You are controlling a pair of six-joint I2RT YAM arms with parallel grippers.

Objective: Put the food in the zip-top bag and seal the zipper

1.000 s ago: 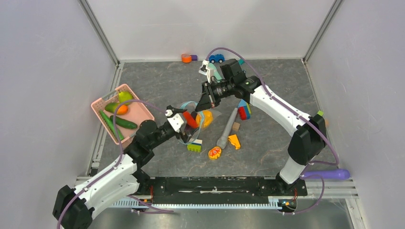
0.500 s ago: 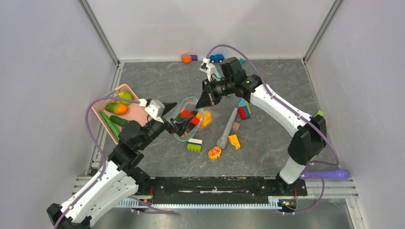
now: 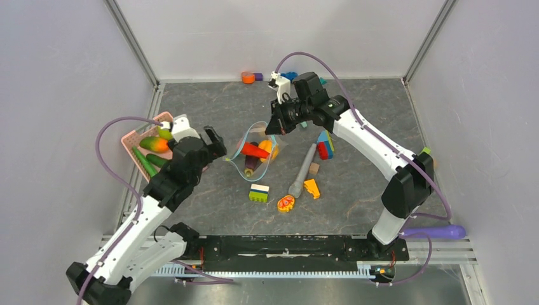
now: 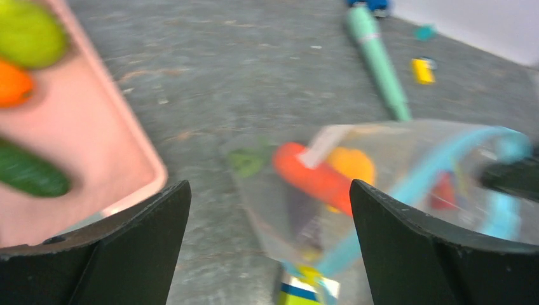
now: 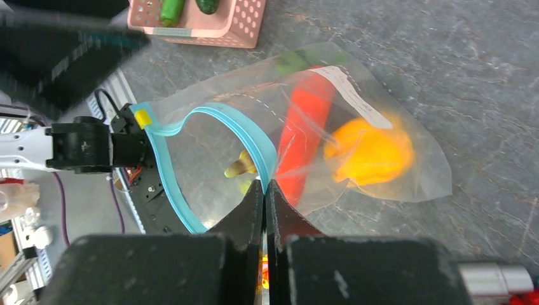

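Zip-top bag [image 3: 267, 159] lay mid-table in the top view, its mouth lifted by the right gripper [image 3: 274, 129]; the left gripper [image 3: 216, 145] hung near the pink basket [image 3: 131, 137]. The left wrist view showed jaws wide apart, empty, facing the bag. The right wrist view showed jaws clamped on the zipper [image 5: 253, 141], with red and orange food [image 5: 368, 152] inside.

We see a grey marbled table [image 3: 216, 108] bearing a pink basket [image 4: 82, 140] at left, the zip-top bag [image 3: 257, 155] mid-table, and nearer the bases a striped block [image 3: 259, 192], grey stick [image 3: 302, 170], yellow piece [image 3: 311, 188] and oval toy [image 3: 285, 203].
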